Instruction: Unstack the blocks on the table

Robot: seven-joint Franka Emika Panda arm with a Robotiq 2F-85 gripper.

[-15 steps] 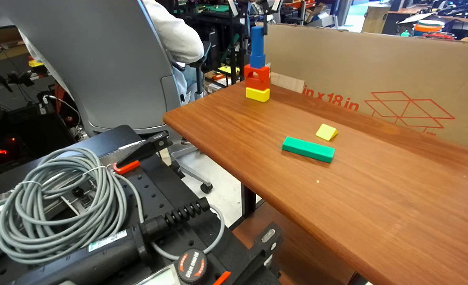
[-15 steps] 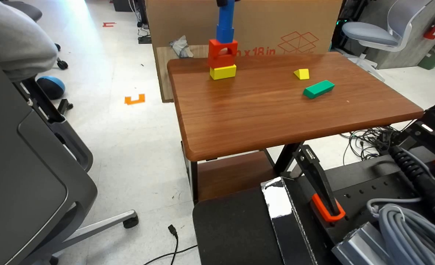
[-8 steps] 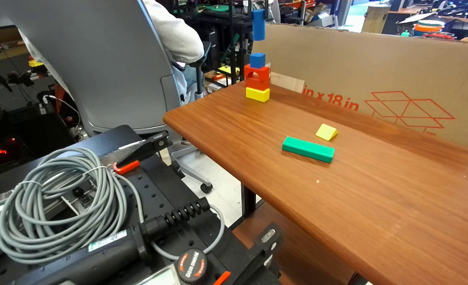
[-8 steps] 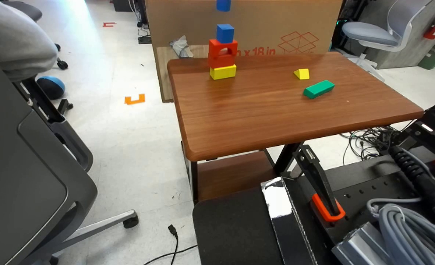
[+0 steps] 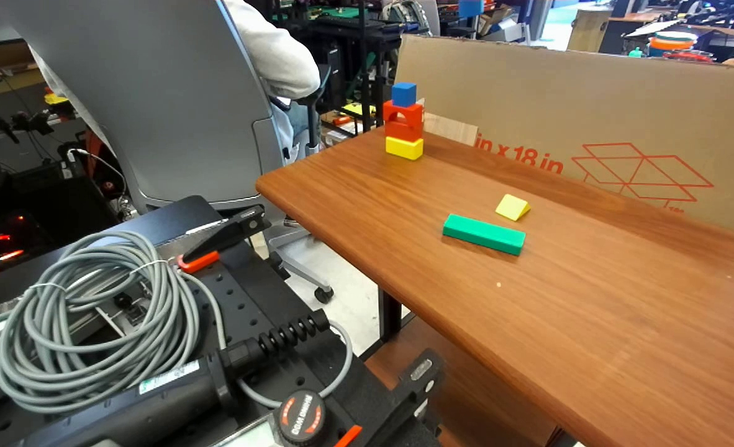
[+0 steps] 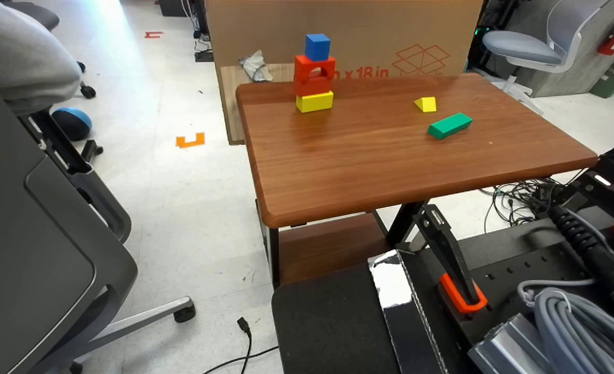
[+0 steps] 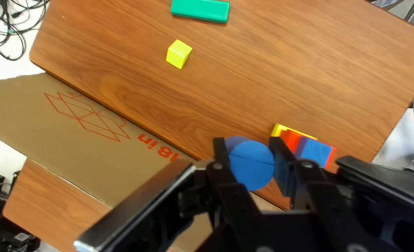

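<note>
My gripper [image 7: 249,149] is shut on a blue cylinder [image 7: 252,169], held in the air to one side of the stack. The cylinder's lower end shows at the top of an exterior view [image 5: 471,7]. The stack stands upright at one end of the table: blue cube [image 5: 403,94] [image 6: 318,47] on top, red arched part with an opening [image 5: 403,122] [image 6: 314,76] below, yellow block [image 5: 404,148] [image 6: 315,102] at the bottom. The wrist view shows the blue cube [image 7: 314,151] from above. A green block [image 5: 484,234] [image 7: 200,9] and yellow wedge [image 5: 512,207] [image 7: 179,54] lie apart on the table.
The wooden table [image 5: 590,298] [image 6: 390,156] has a tall cardboard sheet [image 5: 528,93] [image 7: 53,115] along its long edge, close to the stack. A grey chair [image 5: 174,93] with a seated person is near the stack's end. A black bench with coiled cable [image 5: 94,323] stands in front.
The blue cylinder was lifted off the blue cube, then carried up and sideways along the cardboard, toward the wedge's side. The rest of the stack stayed still.
</note>
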